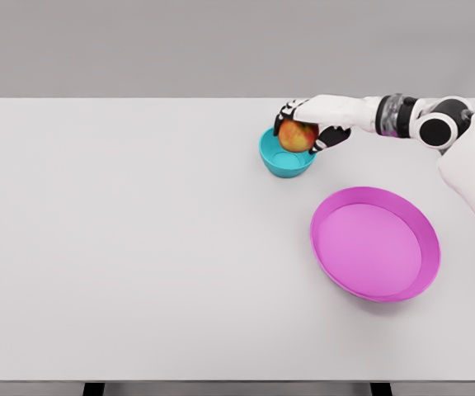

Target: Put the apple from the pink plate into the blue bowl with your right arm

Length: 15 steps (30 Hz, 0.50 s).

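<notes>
I see the white table (138, 247), the bare pink plate (375, 242), then the blue bowl (285, 157). My right hand (308, 128) grips the apple (298, 136) over the bowl's rim. An off-centre release could bounce it out.

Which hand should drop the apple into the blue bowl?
The right hand. Its fingers already grip the apple, holding it directly over the blue bowl, so it likely only needs to let go. The left arm is not in view. The pink plate sits empty.
</notes>
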Available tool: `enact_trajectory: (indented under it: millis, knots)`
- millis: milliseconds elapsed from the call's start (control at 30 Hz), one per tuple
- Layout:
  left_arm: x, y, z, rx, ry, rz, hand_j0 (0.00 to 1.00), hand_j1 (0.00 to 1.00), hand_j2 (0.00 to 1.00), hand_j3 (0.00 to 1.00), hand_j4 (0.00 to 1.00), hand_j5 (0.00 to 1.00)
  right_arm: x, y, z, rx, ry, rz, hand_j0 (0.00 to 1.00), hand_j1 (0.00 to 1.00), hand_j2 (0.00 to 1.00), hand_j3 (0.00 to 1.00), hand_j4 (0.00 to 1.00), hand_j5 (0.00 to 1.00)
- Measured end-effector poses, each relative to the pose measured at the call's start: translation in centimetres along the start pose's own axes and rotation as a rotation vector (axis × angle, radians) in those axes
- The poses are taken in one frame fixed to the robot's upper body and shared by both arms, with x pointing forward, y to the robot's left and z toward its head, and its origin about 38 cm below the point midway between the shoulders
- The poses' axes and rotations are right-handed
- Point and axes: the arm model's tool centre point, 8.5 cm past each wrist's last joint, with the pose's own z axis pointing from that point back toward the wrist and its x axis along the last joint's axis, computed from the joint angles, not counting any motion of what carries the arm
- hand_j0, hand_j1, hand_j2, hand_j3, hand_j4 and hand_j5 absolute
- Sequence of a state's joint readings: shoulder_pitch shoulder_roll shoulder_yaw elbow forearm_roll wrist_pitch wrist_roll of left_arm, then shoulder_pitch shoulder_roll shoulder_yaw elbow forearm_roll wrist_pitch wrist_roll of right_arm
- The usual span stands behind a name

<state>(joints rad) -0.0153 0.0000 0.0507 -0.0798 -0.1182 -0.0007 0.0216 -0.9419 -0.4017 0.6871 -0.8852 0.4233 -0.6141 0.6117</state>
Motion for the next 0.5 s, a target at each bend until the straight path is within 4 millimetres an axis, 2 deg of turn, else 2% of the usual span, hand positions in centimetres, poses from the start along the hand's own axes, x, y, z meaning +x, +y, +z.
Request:
enact_trajectory:
  millis: [100, 133, 167, 400, 500]
  knots:
    - [0.0, 0.0, 0.0, 0.0, 0.0, 0.0, 1.0, 1.0, 1.0, 1.0, 1.0, 1.0, 0.3, 0.1, -0.6, 0.009, -0.007, -0.001, 0.37, 0.37, 0.37, 0.37, 0.37, 0.37]
    - [0.0, 0.0, 0.0, 0.0, 0.0, 0.0, 1.0, 1.0, 1.0, 1.0, 1.0, 1.0, 0.3, 0.1, -0.7, 0.011, -0.008, -0.001, 0.55, 0.55, 0.55, 0.55, 0.55, 0.55]
    - [0.0, 0.0, 0.0, 0.0, 0.0, 0.0, 1.0, 1.0, 1.0, 1.0, 1.0, 1.0, 0.4, 0.1, -0.8, 0.012, -0.008, -0.001, 1.0, 1.0, 1.0, 1.0, 1.0, 1.0]
    - [0.0, 0.0, 0.0, 0.0, 0.0, 0.0, 1.0, 1.0, 1.0, 1.0, 1.0, 1.0, 0.5, 0.1, -1.0, 0.012, -0.011, -0.002, 1.0, 1.0, 1.0, 1.0, 1.0, 1.0]
    - [0.0, 0.0, 0.0, 0.0, 0.0, 0.0, 1.0, 1.0, 1.0, 1.0, 1.0, 1.0, 0.6, -0.9, -0.7, -0.002, -0.013, 0.016, 1.0, 1.0, 1.0, 1.0, 1.0, 1.0]
